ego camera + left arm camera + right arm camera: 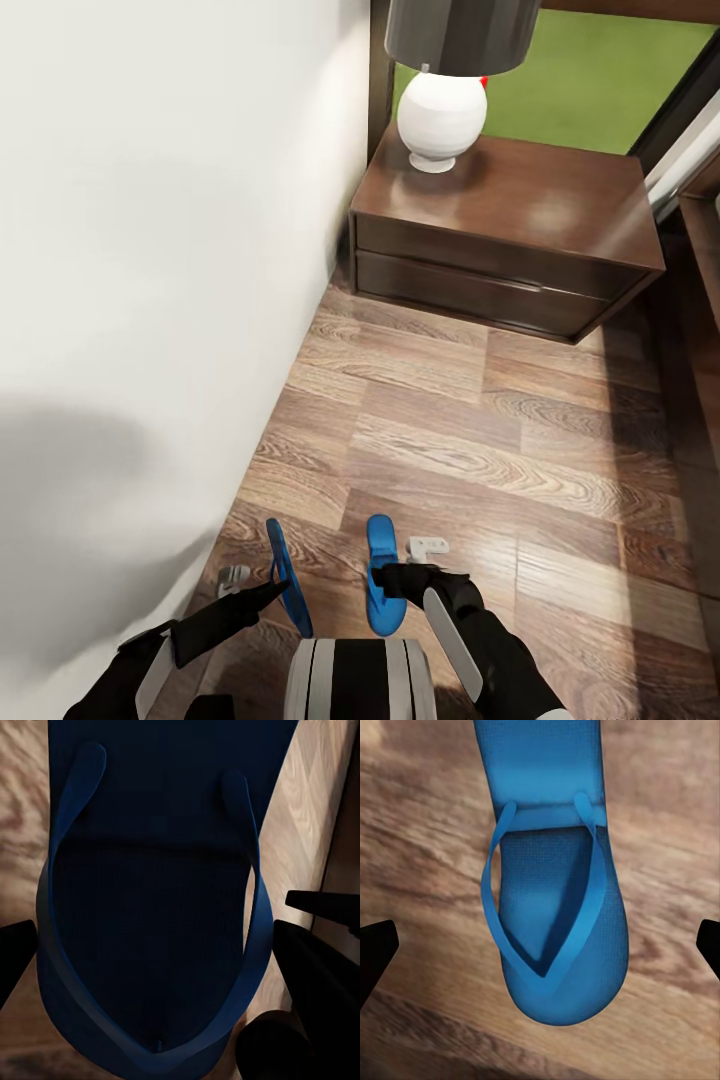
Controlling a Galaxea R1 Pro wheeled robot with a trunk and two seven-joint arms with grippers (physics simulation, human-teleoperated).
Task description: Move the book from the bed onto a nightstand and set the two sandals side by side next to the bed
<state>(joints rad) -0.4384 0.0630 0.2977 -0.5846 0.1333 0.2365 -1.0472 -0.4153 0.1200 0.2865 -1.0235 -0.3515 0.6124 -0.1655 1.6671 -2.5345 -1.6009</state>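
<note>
Bedroom corner seen from above: white wall (pixel 150 300), wood-plank floor (pixel 480 440), dark nightstand (pixel 500 235) ahead carrying a white lamp (pixel 441 115).

Two blue sandals on or just above the floor, well short of the nightstand, close to the robot's trunk. Left sandal (pixel 288 580) tipped up on its edge, nearer the wall. Right sandal (pixel 381 585) lying flat, sole down, farther from the wall, with a clear strip of floor between the pair.

Left gripper (pixel 262 590) at the left sandal, fingers apparently closed across its width, though the grip itself is hard to confirm; in the left wrist view, dark fingers (pixel 319 975) spread to either side of the shadowed sandal (pixel 150 915). Right gripper (pixel 395 578) over the right sandal; in the right wrist view, fingertips (pixel 375 952) wide apart, flanking the sandal (pixel 556 915), nothing pinched.

No book, and too little of the bed to place, so position beside the bed cannot be judged.

Advice for the step in hand: lay the left sandal flat, parallel to the right one, toes level, gap narrow; release only once the sole sits fully on the planks.
</note>
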